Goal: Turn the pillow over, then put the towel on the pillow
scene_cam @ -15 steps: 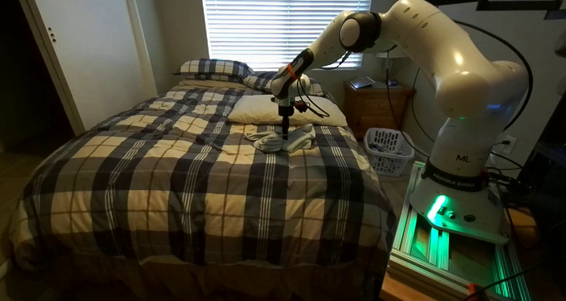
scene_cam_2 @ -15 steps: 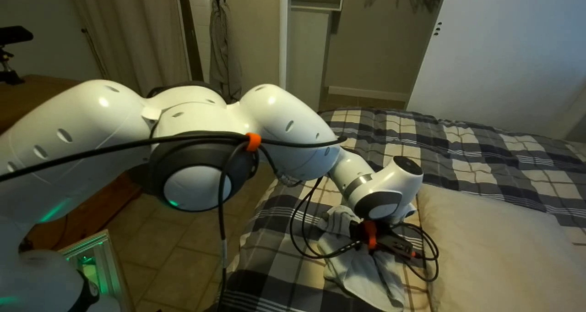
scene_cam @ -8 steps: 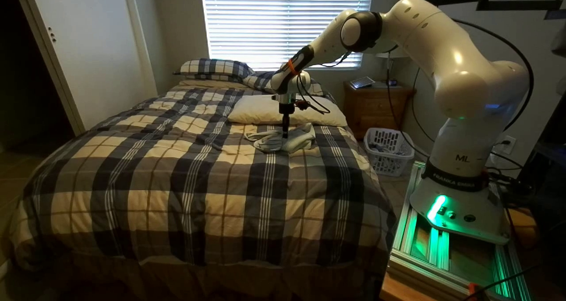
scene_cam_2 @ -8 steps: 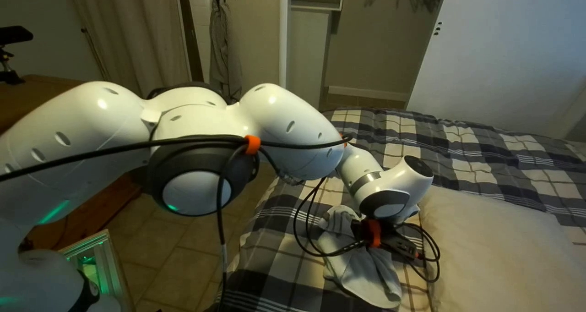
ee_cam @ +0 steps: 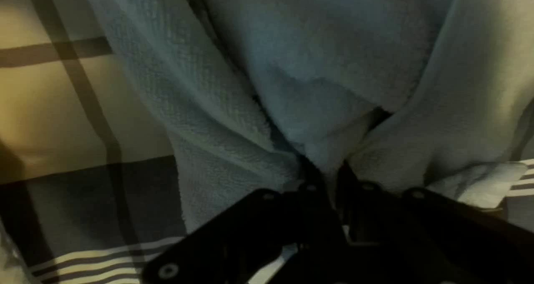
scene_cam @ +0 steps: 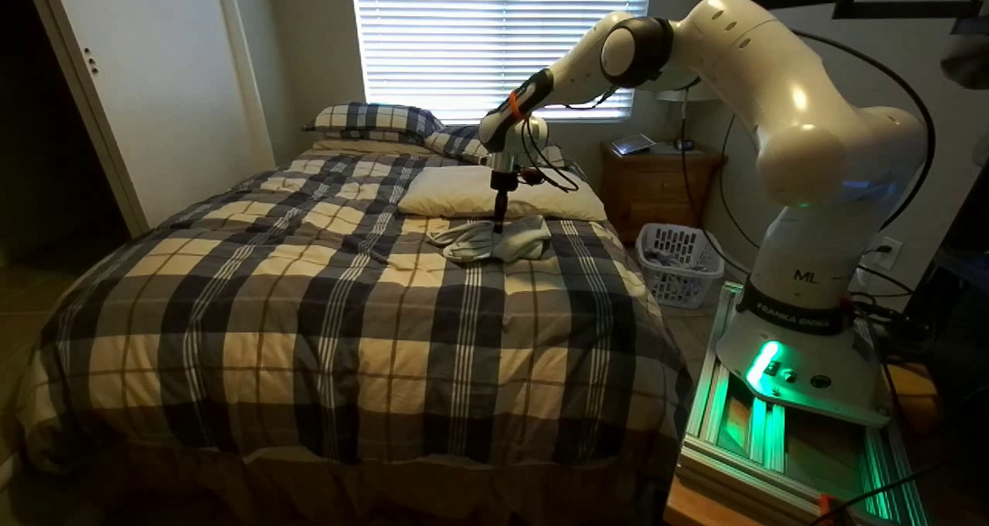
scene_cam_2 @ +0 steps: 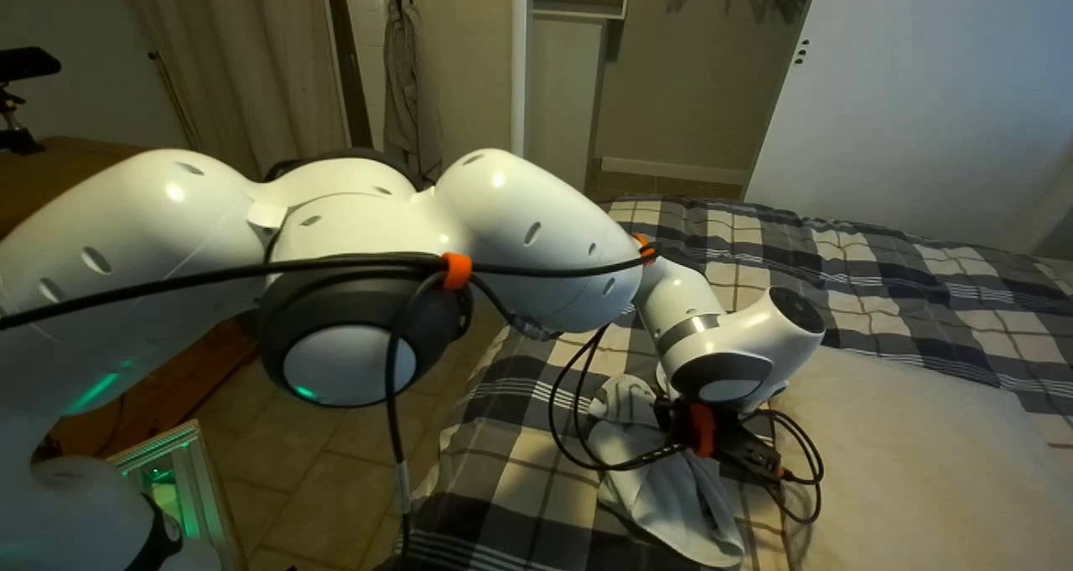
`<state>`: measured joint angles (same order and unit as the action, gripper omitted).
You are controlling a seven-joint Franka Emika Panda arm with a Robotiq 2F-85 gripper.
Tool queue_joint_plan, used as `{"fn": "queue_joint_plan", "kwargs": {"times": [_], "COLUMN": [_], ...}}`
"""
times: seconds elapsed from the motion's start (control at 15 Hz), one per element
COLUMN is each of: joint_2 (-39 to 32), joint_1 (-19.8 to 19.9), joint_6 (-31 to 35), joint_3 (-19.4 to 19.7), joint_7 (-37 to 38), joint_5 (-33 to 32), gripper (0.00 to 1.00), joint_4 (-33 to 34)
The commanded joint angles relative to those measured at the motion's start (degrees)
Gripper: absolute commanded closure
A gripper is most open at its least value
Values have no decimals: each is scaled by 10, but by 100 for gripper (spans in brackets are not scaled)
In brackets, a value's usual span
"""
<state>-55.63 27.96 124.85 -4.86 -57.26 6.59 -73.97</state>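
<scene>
Plaid comforter (scene_cam: 293, 302) is spread over the bed (scene_cam: 371, 495). A white perforated basket (scene_cam: 676, 288) is placed near a wooden nightstand (scene_cam: 657, 186) — blinds (scene_cam: 502, 32) lowered. In an exterior view, grey cloth (scene_cam_2: 404, 93) is hung — curtain (scene_cam_2: 243, 68) beside it.

Towel (ee_cam: 317, 79) on the bed (scene_cam: 332, 302), part pinched between the jaws of the gripper (ee_cam: 327, 173). In an exterior view: pillow (scene_cam: 456, 190) just behind the jaws; nightstand (scene_cam: 661, 190) behind, right; basket (scene_cam: 680, 286) right, past the bed's edge.

Toward the edge nearest me, the plaid comforter (scene_cam: 270, 317) carries a towel (scene_cam: 516, 246) and white pillow (scene_cam: 460, 190). Plaid pillows (scene_cam: 377, 117) line the head edge.
</scene>
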Motion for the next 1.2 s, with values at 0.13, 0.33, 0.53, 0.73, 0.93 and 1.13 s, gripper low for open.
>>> {"fn": "queue_joint_plan", "kwargs": {"times": [0.13, 0.33, 0.53, 0.73, 0.93, 1.13], "joint_2": [59, 92, 119, 143, 163, 180], "joint_1": [-1, -6, -6, -9, -9, -10], "joint_6": [24, 66, 115, 178, 251, 331], "joint_3": [1, 11, 19, 34, 45, 60], "joint_7": [-24, -24, -20, -12, -4, 7], "joint_5": [16, 9, 5, -6, -8, -16], "gripper": [94, 94, 94, 94, 94, 95], "joint_4": [-32, -47, -57, -73, -88, -103]}}
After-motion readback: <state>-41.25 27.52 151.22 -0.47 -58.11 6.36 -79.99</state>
